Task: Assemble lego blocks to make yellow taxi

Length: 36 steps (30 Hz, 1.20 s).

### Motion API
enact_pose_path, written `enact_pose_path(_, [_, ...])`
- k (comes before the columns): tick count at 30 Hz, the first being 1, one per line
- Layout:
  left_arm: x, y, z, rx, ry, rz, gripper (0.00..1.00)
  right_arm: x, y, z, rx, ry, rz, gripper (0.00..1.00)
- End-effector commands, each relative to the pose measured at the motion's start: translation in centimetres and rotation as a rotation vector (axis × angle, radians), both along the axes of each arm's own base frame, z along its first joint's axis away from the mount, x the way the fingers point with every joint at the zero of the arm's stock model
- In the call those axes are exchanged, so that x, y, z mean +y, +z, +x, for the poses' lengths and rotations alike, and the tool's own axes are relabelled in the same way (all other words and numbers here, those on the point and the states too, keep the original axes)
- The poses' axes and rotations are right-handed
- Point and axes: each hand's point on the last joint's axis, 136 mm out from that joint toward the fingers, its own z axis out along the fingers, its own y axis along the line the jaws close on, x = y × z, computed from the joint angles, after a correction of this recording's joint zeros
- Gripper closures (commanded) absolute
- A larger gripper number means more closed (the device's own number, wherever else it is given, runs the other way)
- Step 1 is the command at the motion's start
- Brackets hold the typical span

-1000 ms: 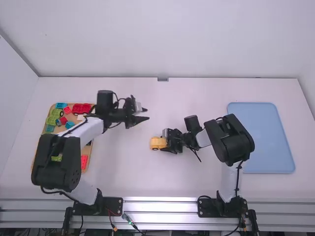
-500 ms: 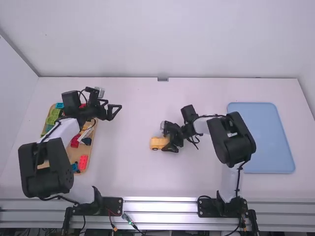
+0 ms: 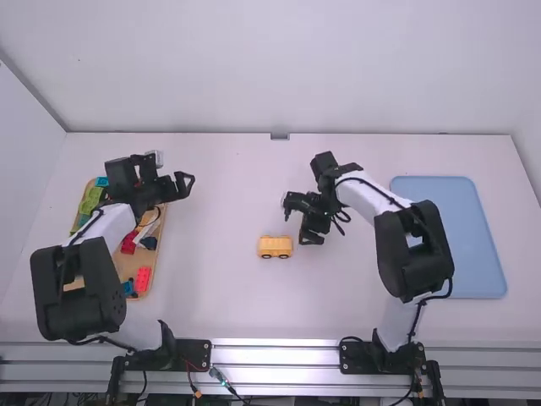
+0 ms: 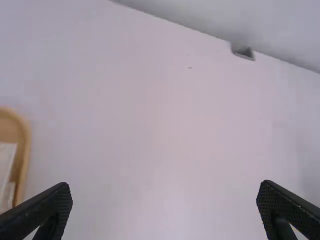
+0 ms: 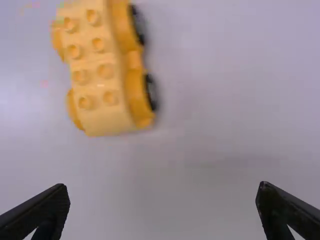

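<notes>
A yellow car of lego blocks (image 3: 275,246) stands mid-table, touched by neither gripper; its studded top and black wheels show in the right wrist view, where the yellow car (image 5: 100,75) lies beyond the fingers. My right gripper (image 3: 297,222), open, is a little behind and right of it in the high view; its tips (image 5: 162,200) have only table between them. At the wooden tray's right edge, my left gripper (image 3: 188,184) hangs open; in its wrist view the gripper (image 4: 164,200) has nothing between its fingers.
The wooden tray (image 3: 161,245) at the left holds several red, green, blue and white blocks, partly under the left arm. A blue tray (image 3: 473,237) lies at the right. Behind the table rises a pale wall.
The right gripper has left the yellow car and moved back and to the right. The left gripper has drawn back leftward to the wooden tray. The car has stayed in place.
</notes>
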Motion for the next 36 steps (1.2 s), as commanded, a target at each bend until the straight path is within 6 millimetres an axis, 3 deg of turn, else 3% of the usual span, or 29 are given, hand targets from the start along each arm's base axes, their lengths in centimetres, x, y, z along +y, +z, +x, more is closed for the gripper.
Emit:
enact_pose_path(1, [2.7,-0.9,-0.7,0.072,0.165,0.001,0.01,-2.3,2.0,3.0,-0.092,-0.158,-0.107,0.01])
enact_pose_path(6, [4.5,-2.2,-3.0,0.204,0.242,-0.036,0.01,-3.4,3.6,5.3,-0.134,-0.280,-0.113,0.01])
enact_pose_path(9, [7.1,-2.8,-5.7,0.349,0.335,0.001,0.01,-3.2,4.7,6.4,-0.159,-0.292,-0.072,0.01])
enact_pose_path(12, [9.3,-2.4,-7.0,0.426,0.410,0.069,0.01,-2.9,5.2,7.5,-0.194,-0.309,-0.041,0.01])
enact_pose_path(20, [11.5,-0.7,-5.2,0.477,0.240,0.251,0.01,-1.6,5.6,8.3,-0.237,-0.307,-0.024,0.01])
enact_pose_path(25, [13.4,-1.0,-4.1,0.547,0.111,0.380,0.01,-0.9,5.6,7.9,-0.237,-0.286,-0.024,0.01])
enact_pose_path(29, [13.4,-2.4,-3.8,0.600,-0.069,0.443,0.09,-1.0,5.6,8.0,-0.240,-0.288,-0.029,0.01])
enact_pose_path(33, [13.6,-4.6,-3.9,0.637,-0.187,0.494,0.32,-0.9,5.6,8.1,-0.243,-0.291,-0.024,0.01])
enact_pose_path(36, [13.4,-5.3,-4.3,0.647,-0.220,0.497,0.31,-0.9,5.6,8.1,-0.242,-0.291,-0.024,0.01])
